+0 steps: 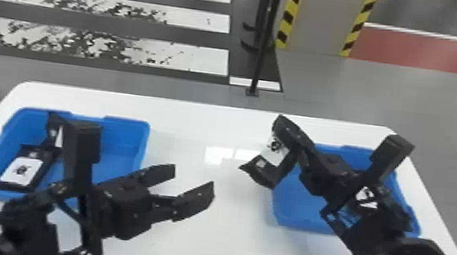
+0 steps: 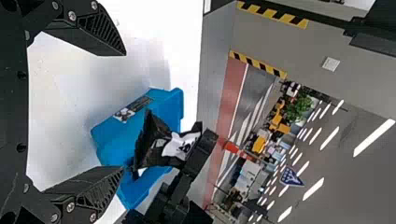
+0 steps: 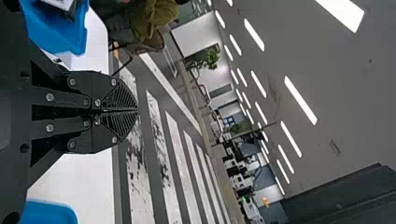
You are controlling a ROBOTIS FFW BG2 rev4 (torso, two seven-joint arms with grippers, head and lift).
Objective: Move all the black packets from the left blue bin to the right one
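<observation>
Pinching one packet [image 1: 273,152] in right gripper [image 1: 287,131], with fingers pressed together in the right wrist view. Held tilted at left edge of right bin [image 1: 303,224], partly outside it in the head view. Left gripper [image 1: 193,180] spread wide, above table [image 1: 187,120], between bins. In left bin [image 1: 127,126]: near packet [image 1: 21,171] lying label up; far packet [image 1: 52,129] just beyond, partly hidden behind left arm [image 1: 81,145].

White surface [image 1: 193,118]. Left blue bin [image 1: 121,141] holds two black packets [image 1: 21,171]. Left claw [image 1: 195,176] spread, between bins. Right claw [image 1: 281,123] pinches another packet [image 1: 272,154] at right blue bin's [image 1: 298,211] left edge.
</observation>
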